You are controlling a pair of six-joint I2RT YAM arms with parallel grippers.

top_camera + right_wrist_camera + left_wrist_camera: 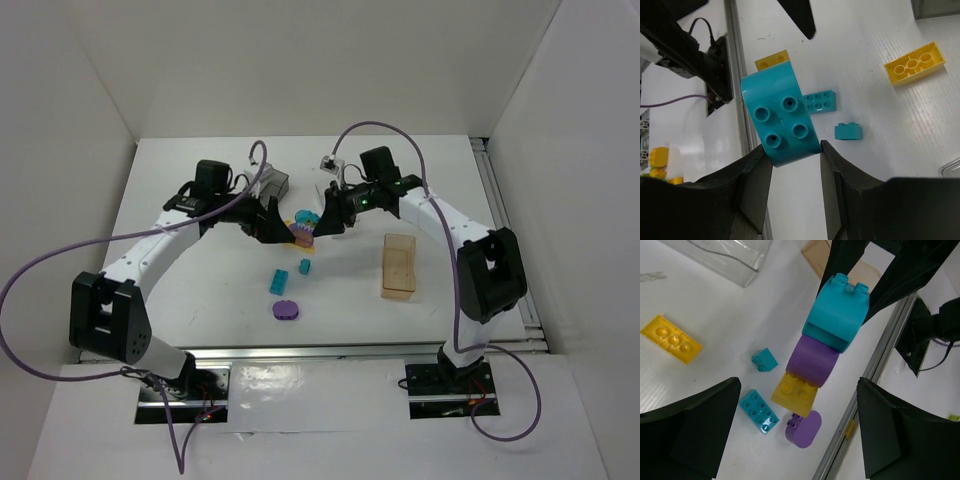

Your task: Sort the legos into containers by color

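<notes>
No text, label, number or sign can be read anywhere (the teal brick (pixel 780 117) shows only plain studs).

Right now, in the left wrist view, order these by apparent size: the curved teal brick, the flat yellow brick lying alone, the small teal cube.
Largest: the curved teal brick, though lifted, likely nearer the camera.
Then the flat yellow brick.
Smallest: the small teal cube.

Stack: teal arched brick (pixel 837 310), purple curved brick (pixel 812 362), yellow square brick (pixel 794 392). Loose: yellow flat brick (pixel 671 338), small teal brick (pixel 764 360), long teal brick (pixel 759 411), purple oval (pixel 804 428). Tan-orange bin (pixel 399 264) translucent; grey bin (pixel 272 185) smoky dark; clear bin (pixel 730 260) colourless. Worktop (pixel 200 290) plain white. Cables (pixel 380 123) purple.
</notes>
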